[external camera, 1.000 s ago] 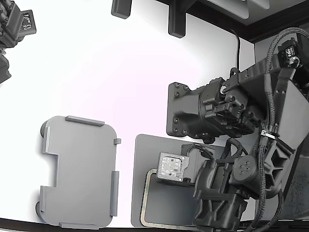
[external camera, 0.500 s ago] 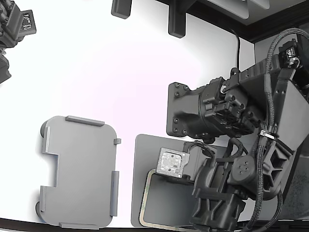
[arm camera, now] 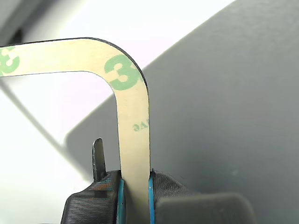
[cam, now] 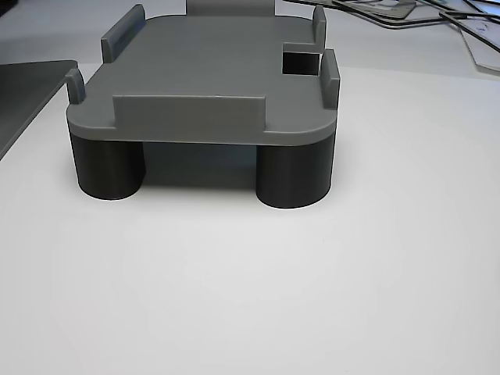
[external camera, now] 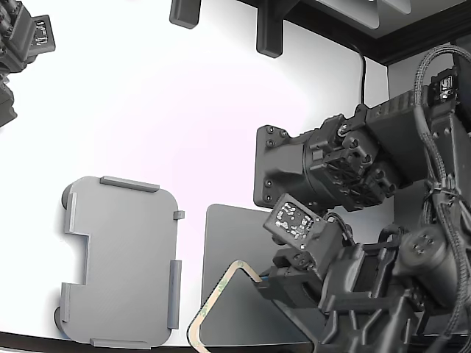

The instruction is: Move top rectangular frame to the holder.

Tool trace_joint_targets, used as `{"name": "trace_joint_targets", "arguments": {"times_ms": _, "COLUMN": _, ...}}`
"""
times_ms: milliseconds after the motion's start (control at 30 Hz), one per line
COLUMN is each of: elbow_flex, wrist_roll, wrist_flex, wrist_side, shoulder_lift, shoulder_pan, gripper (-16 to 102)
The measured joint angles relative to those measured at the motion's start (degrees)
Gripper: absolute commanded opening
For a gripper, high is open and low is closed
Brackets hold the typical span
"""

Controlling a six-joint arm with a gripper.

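The beige rectangular frame [external camera: 211, 300] with green marks hangs tilted, one end lifted off the dark grey mat [external camera: 228, 239]. My gripper [external camera: 263, 284] is shut on one side of it. In the wrist view the blue-padded fingers [arm camera: 120, 198] pinch the frame's strip [arm camera: 133, 116] near a rounded corner, with the mat [arm camera: 224, 102] behind. The light grey holder [external camera: 121, 261] lies on the white table at the exterior view's left, bare on top, apart from the frame. The other view shows the holder [cam: 211, 70] on round dark feet with raised edge tabs.
The arm's dark base block [external camera: 294, 169] stands just behind the mat. A second arm [external camera: 22, 44] is at the exterior view's top left. Two black blocks [external camera: 268, 33] sit at the table's far edge. The table's front edge runs just below the holder.
The gripper has risen and turned with the frame. The frame lay flat on the mat before; now it is tilted up and its free end has swung toward the holder.
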Motion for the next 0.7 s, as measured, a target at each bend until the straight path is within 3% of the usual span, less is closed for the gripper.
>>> {"name": "trace_joint_targets", "arguments": {"times_ms": 233, "elbow_flex": -8.44, "wrist_roll": 2.64, "wrist_flex": 0.00, "wrist_side": 2.99, "shoulder_lift": 0.18, "shoulder_pan": -2.72, "gripper": -11}}
{"name": "trace_joint_targets", "arguments": {"times_ms": 700, "elbow_flex": -10.02, "wrist_roll": 10.99, "wrist_flex": 0.00, "wrist_side": 9.23, "shoulder_lift": -6.94, "shoulder_pan": -12.48, "gripper": -10}}
